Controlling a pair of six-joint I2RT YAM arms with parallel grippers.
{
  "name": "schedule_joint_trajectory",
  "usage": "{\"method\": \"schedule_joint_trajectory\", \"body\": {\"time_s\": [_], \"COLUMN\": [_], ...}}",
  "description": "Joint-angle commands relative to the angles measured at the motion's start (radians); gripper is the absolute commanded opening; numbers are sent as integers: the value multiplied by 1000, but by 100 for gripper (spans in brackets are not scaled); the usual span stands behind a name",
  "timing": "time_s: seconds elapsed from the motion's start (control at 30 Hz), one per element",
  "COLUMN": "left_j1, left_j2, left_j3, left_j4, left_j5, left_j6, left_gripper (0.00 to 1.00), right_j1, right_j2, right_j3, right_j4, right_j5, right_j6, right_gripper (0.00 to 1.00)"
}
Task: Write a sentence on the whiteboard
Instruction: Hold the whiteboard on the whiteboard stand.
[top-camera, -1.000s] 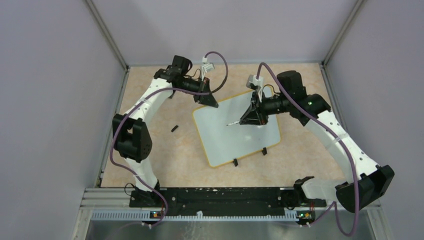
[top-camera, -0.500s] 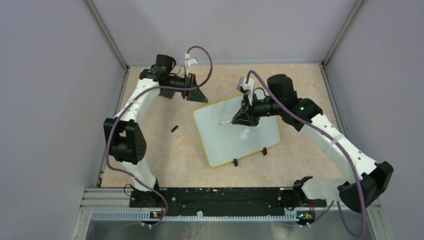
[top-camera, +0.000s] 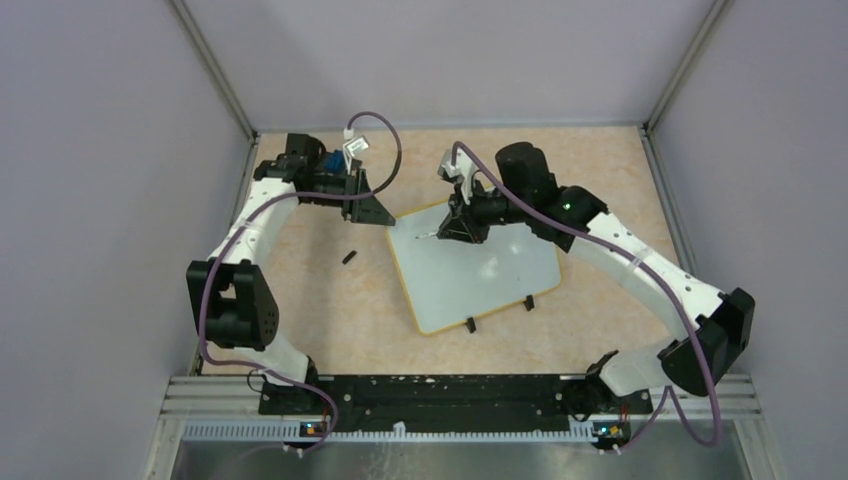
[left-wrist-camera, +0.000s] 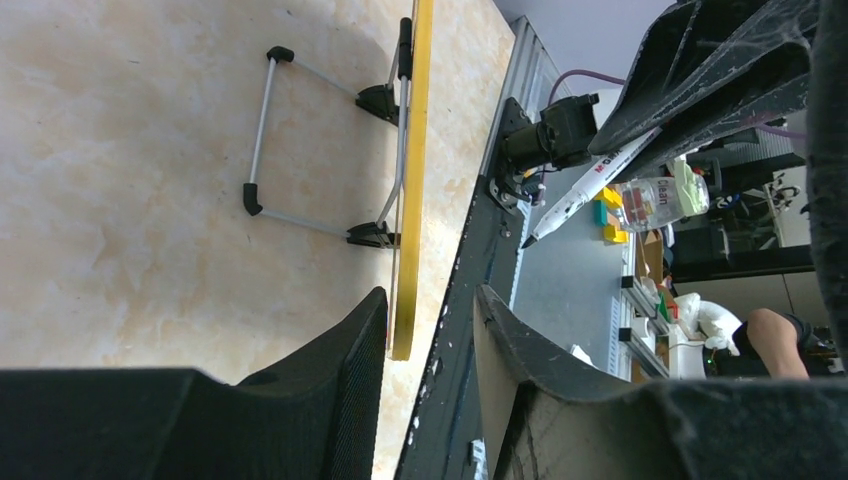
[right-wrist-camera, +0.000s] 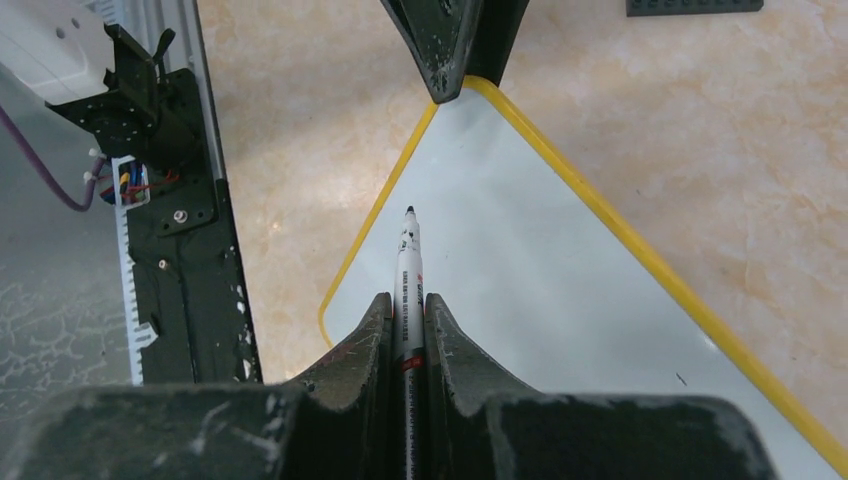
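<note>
Right gripper (right-wrist-camera: 405, 305) pinching slim white marker (right-wrist-camera: 408, 262), black tip over glossy, round-cornered, yellow-rimmed whiteboard (top-camera: 490, 275), mid-table on mottled beige tabletop (top-camera: 300, 290). Left gripper (left-wrist-camera: 430, 300) jaws spread, at board's far-left corner.

Beige table (top-camera: 340, 310) bears the whiteboard (top-camera: 480, 285) and a small black piece (top-camera: 348, 257).

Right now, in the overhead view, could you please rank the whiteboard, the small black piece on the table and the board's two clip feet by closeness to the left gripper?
1. whiteboard, its corner beside the left gripper.
2. small black piece, left of the board.
3. left clip foot, near edge.
4. right clip foot, farther right.
</note>
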Motion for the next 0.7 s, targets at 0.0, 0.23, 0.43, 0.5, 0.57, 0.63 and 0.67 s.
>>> {"method": "schedule_joint_trajectory", "body": {"time_s": [0.0, 0.23, 0.43, 0.5, 0.57, 0.63, 0.67], "left_j1": [1, 0, 0, 0, 0, -2, -3], "left_j2": [-35, -12, -5, -4, -2, -1, 0], "left_j3": [-15, -5, -6, -8, -8, -7, -8], "left_j4": [61, 60, 64, 66, 69, 71, 72], "left_j5": [51, 57, 58, 58, 58, 57, 57], "left_j6": [-19, -27, -27, -27, -28, -28, -29], "left_gripper": [41, 31, 21, 18, 15, 13, 12], "right_j1": [41, 87, 102, 102, 104, 104, 104], "right_j2": [25, 66, 89, 95, 101, 104, 105], "right_j3": [73, 95, 115, 117, 118, 118, 119], "right_j4": [62, 93, 100, 104, 108, 113, 116], "right_j5": [36, 78, 103, 106, 104, 107, 110], "right_j6": [7, 21, 24, 27, 29, 33, 35], "right_gripper": [0, 0, 0, 0, 0, 0, 0]}}
